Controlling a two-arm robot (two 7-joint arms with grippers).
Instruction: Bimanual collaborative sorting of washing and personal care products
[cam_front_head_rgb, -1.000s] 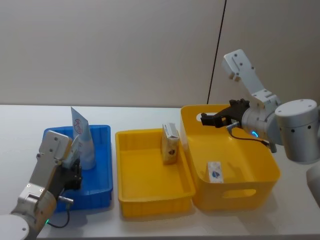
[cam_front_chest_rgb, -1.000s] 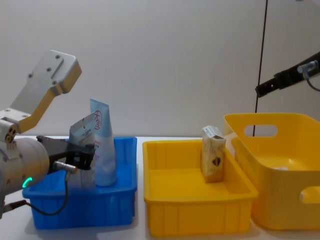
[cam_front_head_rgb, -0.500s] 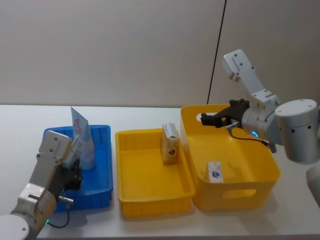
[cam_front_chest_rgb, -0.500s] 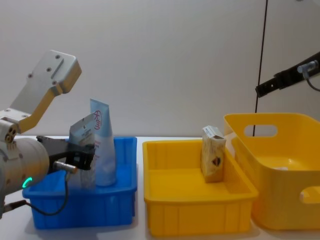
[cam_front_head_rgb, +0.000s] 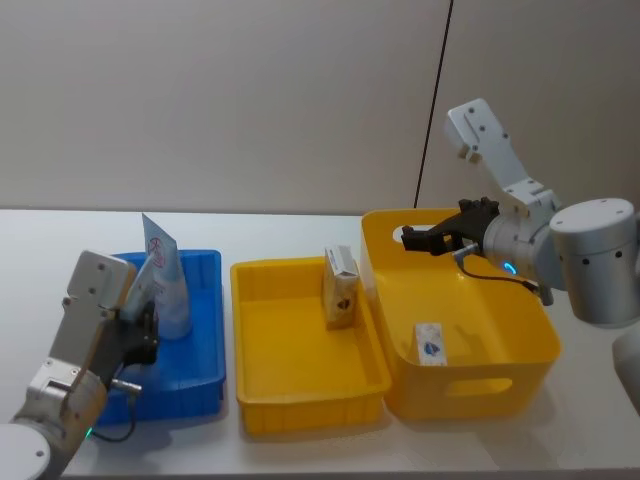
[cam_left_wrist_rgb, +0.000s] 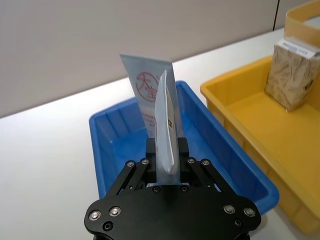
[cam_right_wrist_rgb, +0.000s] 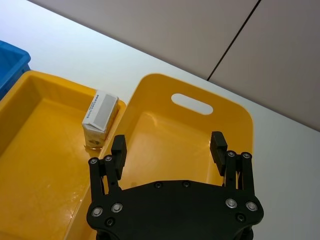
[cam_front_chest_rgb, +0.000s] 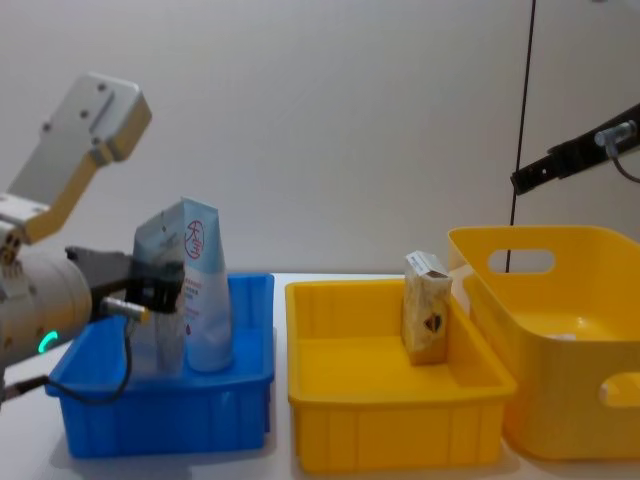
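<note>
Small pack (cam_front_head_rgb: 430, 344) flat inside yellow basket (cam_front_head_rgb: 520, 388), right of yellow tray (cam_front_head_rgb: 310, 410); right gripper (cam_right_wrist_rgb: 169, 145) above basket, fingers spread wide, empty. Tan box (cam_front_head_rgb: 340, 288) upright in yellow tray. Blue tray (cam_front_head_rgb: 185, 395) left of yellow tray: tube (cam_front_head_rgb: 174, 303) upright inside, pouch (cam_left_wrist_rgb: 165, 125) beside tube, pinched by left gripper (cam_left_wrist_rgb: 166, 149).

A robot lab's sorting bench.
Bare white table (cam_front_head_rgb: 50, 240) before blank grey wall panels (cam_front_head_rgb: 220, 100); blue tray (cam_front_head_rgb: 200, 340), yellow tray (cam_front_head_rgb: 290, 350) and yellow handled basket (cam_front_head_rgb: 470, 385) lined up across the frame's middle.

L arm low at front-left, L gripper (cam_left_wrist_rgb: 165, 152) clamped on upright pale pouch (cam_left_wrist_rgb: 166, 110). R arm raised, reaching fwd, R gripper (cam_right_wrist_rgb: 169, 145) w/ fingers spread wide.
</note>
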